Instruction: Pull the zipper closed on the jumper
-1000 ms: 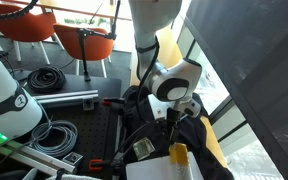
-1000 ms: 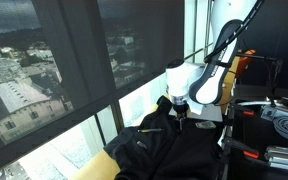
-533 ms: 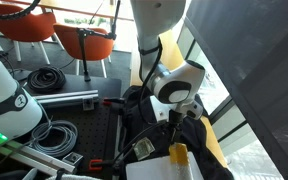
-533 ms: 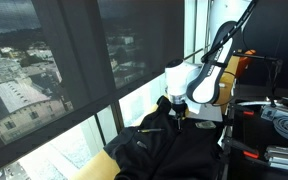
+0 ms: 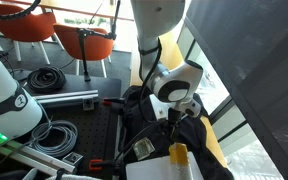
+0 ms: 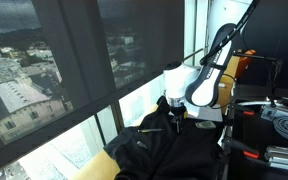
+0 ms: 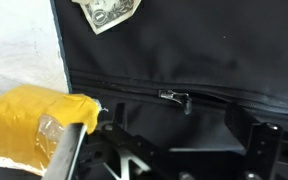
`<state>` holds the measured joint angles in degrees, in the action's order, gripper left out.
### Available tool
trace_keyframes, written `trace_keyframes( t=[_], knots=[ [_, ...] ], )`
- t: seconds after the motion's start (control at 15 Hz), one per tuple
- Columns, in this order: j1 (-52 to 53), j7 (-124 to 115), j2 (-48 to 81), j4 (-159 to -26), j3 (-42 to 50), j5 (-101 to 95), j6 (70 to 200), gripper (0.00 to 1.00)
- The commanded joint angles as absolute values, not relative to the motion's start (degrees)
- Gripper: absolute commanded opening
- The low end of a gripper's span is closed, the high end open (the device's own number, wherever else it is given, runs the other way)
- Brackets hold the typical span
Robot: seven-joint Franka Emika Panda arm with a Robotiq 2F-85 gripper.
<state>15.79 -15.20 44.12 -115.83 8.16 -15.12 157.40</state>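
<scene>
The black jumper [image 7: 214, 50] is laid flat with its zipper line run across the middle of the wrist view, so the zipper pull [image 7: 176, 97] is exposed near frame centre. The pincer [image 7: 181, 128] is held wide at the lower edge, jaws set either side of the pull and apart from it, which is judged to be alignment for a grasp. Yellow padding [image 7: 29, 125] is seen at lower left beside the fabric edge.
</scene>
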Motion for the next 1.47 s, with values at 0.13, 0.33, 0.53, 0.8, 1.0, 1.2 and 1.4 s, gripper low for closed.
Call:
trace_keyframes(
  t=[0.13,0.33,0.53,0.8,1.0,1.2,1.4],
  knots=[
    [15.62,-13.86,44.22,-116.08,7.57,-14.17,158.11,1.00],
    [15.58,-13.84,44.60,-115.77,7.69,-14.19,158.01,1.00],
    [15.41,-13.83,45.44,-115.01,7.84,-14.13,157.77,1.00],
    [15.26,-13.75,46.29,-114.45,7.83,-14.04,157.66,1.00],
    [15.20,-13.67,46.36,-114.25,7.79,-14.00,157.67,1.00],
    [15.17,-13.70,46.42,-114.23,7.84,-14.01,157.65,0.73],
    [15.24,-13.77,46.49,-114.23,7.90,-14.05,157.63,0.52]
  ],
)
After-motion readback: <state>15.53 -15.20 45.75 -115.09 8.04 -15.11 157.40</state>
